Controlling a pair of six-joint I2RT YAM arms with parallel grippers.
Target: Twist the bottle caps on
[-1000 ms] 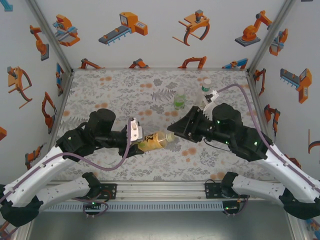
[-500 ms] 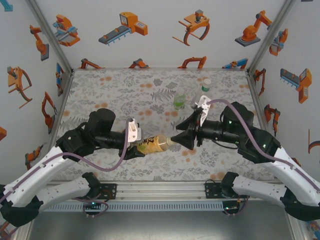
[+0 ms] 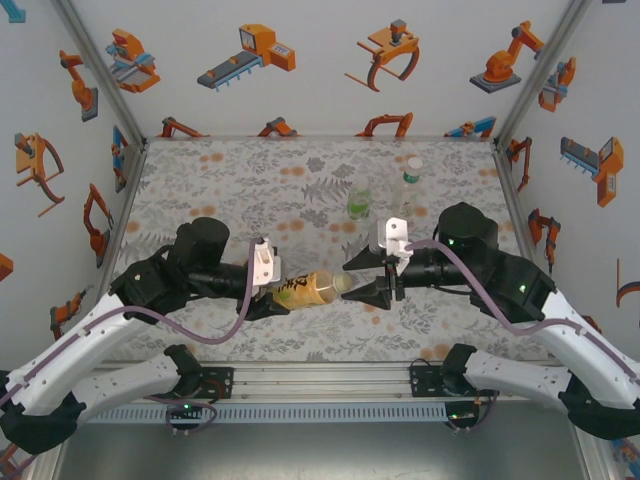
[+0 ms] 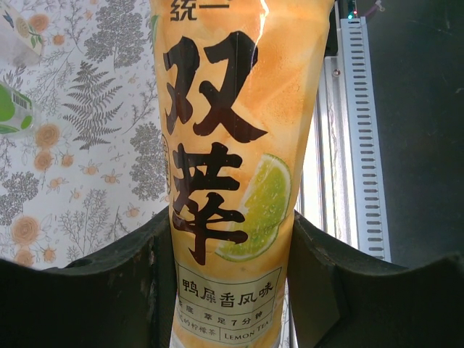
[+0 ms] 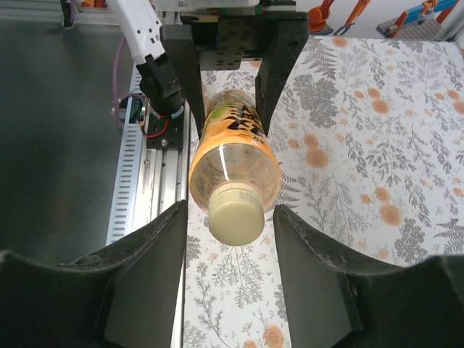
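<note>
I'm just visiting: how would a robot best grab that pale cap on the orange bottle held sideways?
Pinch the cap by its round side wall, coming straight in from its free end, along the length of the bottle. The left gripper holds the bottle lying sideways, cap outward, leaving both sides free; the right gripper stands open around it.

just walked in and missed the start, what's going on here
The left claw is shut on an amber lemon tea bottle, holding it sideways above the table, neck toward the right claw. That claw is open, its fingers flanking the pale yellowish cap on the bottle's mouth without touching it. A short green bottle and a slim clear bottle stand farther back.
</note>
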